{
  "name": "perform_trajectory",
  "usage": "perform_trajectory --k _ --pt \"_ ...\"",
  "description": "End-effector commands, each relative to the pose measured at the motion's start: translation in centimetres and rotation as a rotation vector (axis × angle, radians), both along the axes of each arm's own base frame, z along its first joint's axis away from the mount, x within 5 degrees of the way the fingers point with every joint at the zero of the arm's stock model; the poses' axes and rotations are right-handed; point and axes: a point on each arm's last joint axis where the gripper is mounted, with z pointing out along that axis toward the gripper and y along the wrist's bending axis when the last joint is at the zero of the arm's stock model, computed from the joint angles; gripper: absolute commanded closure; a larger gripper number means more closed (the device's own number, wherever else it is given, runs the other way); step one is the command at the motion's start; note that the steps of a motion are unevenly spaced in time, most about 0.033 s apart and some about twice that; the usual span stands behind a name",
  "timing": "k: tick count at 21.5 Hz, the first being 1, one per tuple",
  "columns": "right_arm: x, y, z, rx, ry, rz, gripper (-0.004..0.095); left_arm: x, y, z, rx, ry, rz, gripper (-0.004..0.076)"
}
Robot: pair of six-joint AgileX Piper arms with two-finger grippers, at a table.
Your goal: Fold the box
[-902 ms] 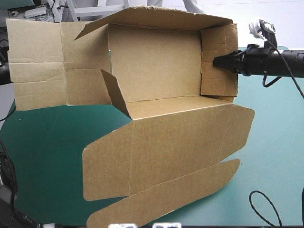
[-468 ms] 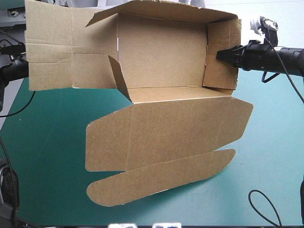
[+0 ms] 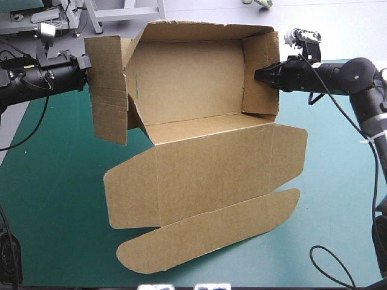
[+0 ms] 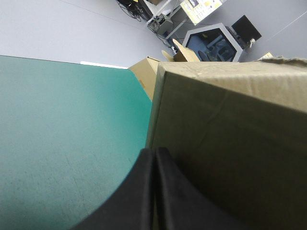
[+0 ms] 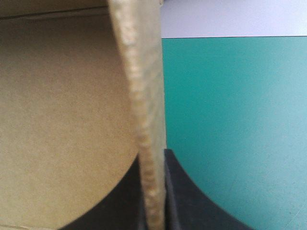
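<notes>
**The left gripper pushes on one end and the right gripper pinches the other end of a half-raised brown cardboard box (image 3: pixel 193 84) at the far middle of the table, on its teal-green table cover (image 3: pixel 54 181).**

The left gripper (image 3: pixel 89 62), with its black fin-shaped fingers closed, pushes against the left end panel (image 3: pixel 109 96). That panel stands turned outward, not yet square to the back wall. The right gripper (image 3: pixel 257 75) is clamped on the upright right end wall (image 3: pixel 261 72), with the board's edge between its fingers. The broad lid (image 3: pixel 211 175), with its rounded tuck flap, lies flat toward the near edge. The step looks like closing in the left end. The left arm should swing its panel inward about the crease, pushing with its closed fingers. The right arm should hold its wall firm so the tray cannot slide. Pulling outward could flatten the raised walls.
</notes>
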Motion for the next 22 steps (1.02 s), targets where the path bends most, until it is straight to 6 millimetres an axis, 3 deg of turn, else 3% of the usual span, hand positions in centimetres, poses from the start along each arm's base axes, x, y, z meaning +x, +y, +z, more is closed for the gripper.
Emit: perform_trajectory --k 1,6,11,19,22 --pt "-0.5 -0.1 2.7 0.108 -0.083 -0.063 0.0922 -2.9 -1.0 2.7 -0.015 -0.085 -0.075 0.0733" --pt "-0.3 -0.2 2.7 0.112 -0.097 -0.081 0.0923 -3.5 -1.4 2.9 0.005 -0.088 -0.082 0.0733" --pt "-0.3 -0.2 2.7 0.112 -0.097 -0.082 0.0922 -3.8 -3.3 2.7 0.026 -0.084 -0.15 0.0733" --pt "-0.4 0.5 2.8 0.108 -0.11 -0.075 0.0922 -3.9 -4.1 2.7 0.024 -0.09 -0.18 0.0731" --pt "-0.2 0.7 2.7 0.101 -0.111 -0.088 0.0922 -4.0 -4.3 2.7 0.024 -0.09 -0.188 0.0668"
